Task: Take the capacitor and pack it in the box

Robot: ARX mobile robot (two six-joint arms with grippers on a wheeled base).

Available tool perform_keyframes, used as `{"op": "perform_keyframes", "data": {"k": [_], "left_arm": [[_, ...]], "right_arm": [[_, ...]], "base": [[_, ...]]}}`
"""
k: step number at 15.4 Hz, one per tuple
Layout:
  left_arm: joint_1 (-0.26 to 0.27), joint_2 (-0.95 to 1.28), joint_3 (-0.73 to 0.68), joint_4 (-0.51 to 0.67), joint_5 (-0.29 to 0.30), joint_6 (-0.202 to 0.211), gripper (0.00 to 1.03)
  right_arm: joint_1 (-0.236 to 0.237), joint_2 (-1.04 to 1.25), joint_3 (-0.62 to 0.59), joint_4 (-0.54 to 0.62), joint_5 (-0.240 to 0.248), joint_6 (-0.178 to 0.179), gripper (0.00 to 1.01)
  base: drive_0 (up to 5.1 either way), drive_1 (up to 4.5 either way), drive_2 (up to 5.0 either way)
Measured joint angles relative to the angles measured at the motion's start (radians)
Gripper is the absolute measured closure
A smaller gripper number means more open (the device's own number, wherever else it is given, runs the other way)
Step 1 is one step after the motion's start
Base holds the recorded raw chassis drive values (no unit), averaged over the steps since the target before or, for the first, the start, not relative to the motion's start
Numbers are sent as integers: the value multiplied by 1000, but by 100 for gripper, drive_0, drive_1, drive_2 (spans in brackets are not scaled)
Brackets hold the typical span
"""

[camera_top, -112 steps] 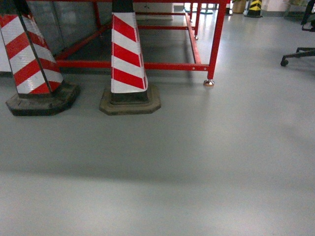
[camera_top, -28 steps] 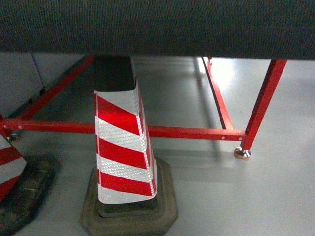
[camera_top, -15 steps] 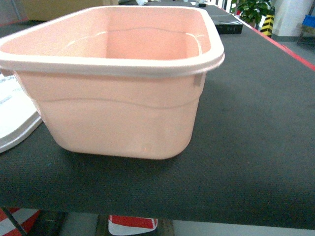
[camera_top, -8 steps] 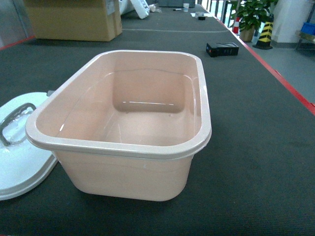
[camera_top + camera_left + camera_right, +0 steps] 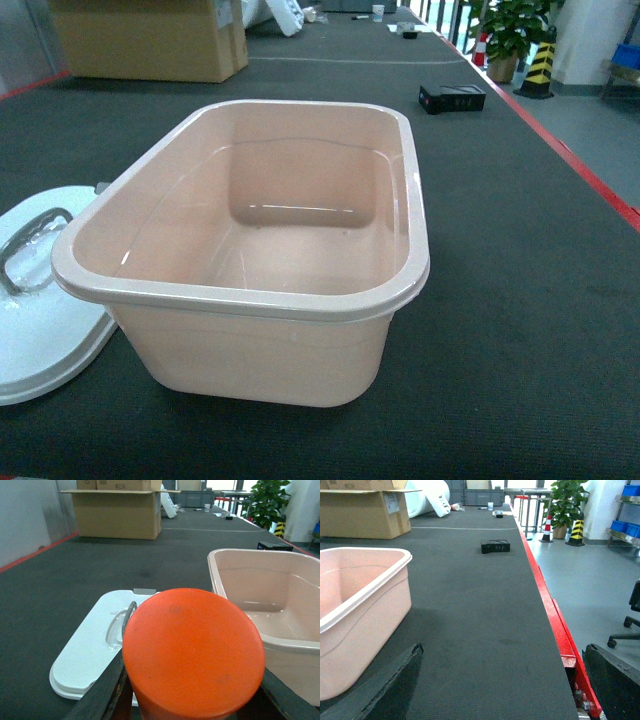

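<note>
No readable brand or text anywhere: the cardboard carton (image 5: 117, 514) has a dark mark on its top flap and a label on its side in the right wrist view, both too small to read; same for the small black box (image 5: 495, 546) further down the table

Left gripper (image 5: 192, 700): closed on the capacitor (image 5: 193, 652), an orange cylinder whose flat round end fills the lower middle of the left wrist view; dark fingers (image 5: 102, 692) show on both sides of it

The box (image 5: 250, 290), peach tub, sits just right of the left gripper, open top, nothing visible inside. Its white lid (image 5: 97, 642) with grey handle (image 5: 126, 620) lies flat on the table just ahead-left of the capacitor, touching or nearly touching the tub's left wall

Right gripper (image 5: 505, 690): fingers spread wide, nothing between them, only dark table mat (image 5: 485, 630) below. Tub is off to its left, red table edge (image 5: 555, 625) to its right

Beyond the table edge: potted plant (image 5: 565, 502), yellow-black striped cone (image 5: 577, 532), office chair base (image 5: 625, 635), blue bins (image 5: 630, 529) on shelving. Neither gripper shows in the head view
</note>
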Motion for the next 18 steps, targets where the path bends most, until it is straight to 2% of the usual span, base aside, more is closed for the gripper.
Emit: {"op": "perform_keyframes", "data": {"k": [16, 17, 18], "left_arm": [[0, 0, 0, 0, -1, 0, 59], [-71, 61, 0, 72, -175, 10, 59], [-105, 218, 17, 207, -286, 8, 59]], "right_arm": [[0, 0, 0, 0, 0, 0, 3], [0, 0, 0, 0, 0, 0, 3], [0, 0, 0, -1, -1, 0, 3]], "base": [[0, 0, 0], [0, 0, 0], [0, 0, 0]]}}
